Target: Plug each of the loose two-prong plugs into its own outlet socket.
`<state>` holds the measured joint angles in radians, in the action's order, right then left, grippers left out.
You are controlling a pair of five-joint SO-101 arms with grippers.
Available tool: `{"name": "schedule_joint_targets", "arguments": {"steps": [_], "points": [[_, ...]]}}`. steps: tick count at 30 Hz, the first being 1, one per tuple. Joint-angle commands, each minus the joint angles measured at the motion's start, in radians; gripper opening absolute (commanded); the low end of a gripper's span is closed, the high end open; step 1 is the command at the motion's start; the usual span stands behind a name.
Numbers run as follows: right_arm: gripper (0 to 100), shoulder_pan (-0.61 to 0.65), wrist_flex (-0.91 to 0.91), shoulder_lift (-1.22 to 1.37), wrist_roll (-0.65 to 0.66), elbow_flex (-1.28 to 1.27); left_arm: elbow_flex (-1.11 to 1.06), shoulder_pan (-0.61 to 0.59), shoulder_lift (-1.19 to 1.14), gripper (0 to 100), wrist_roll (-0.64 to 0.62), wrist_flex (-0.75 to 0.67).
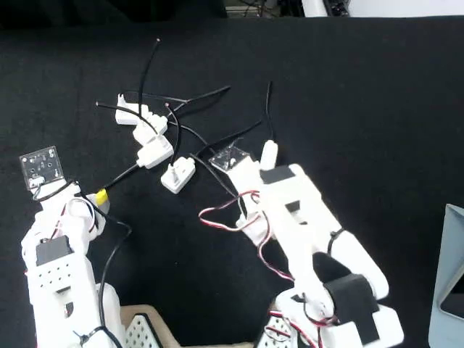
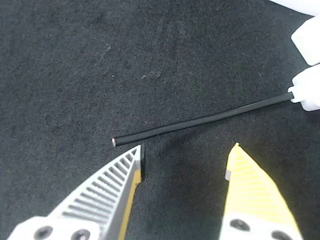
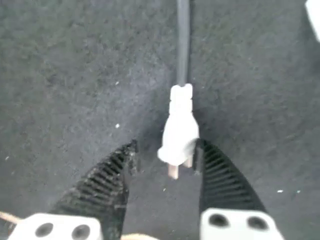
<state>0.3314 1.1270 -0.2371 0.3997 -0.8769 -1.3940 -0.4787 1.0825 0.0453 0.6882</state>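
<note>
Two grippers mine, both spread. My right gripper (image 3: 166, 146) straddles white plastic two-prong plug (image 3: 179, 131) lying on black cloth table (image 3: 75, 60). My left gripper (image 2: 187, 146) sits near cut end of thin black cable (image 2: 200, 121).

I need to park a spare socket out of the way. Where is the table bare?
The widest bare cloth lies between the right arm and the grey box at the table's edge, on to the far side. It is crowded left of that arm, where plugs and cords tangle, down to the left arm.
</note>
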Motion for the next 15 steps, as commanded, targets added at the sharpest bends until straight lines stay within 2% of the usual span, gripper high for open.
{"name": "schedule_joint_targets", "arguments": {"steps": [1, 5, 15], "points": [[5.9, 0.012, -0.035, -0.013, 0.005, -0.01, 0.008, -0.004, 0.015, 27, 0.0, -0.017], [1.9, 0.012, -0.04, -0.013, 0.005, -0.008, 0.008, -0.004, 0.015, 27, 0.0, -0.017], [3.3, 0.015, -0.077, -0.012, 0.0, -0.016, 0.008, -0.005, 0.015, 27, 0.0, -0.017]]}}
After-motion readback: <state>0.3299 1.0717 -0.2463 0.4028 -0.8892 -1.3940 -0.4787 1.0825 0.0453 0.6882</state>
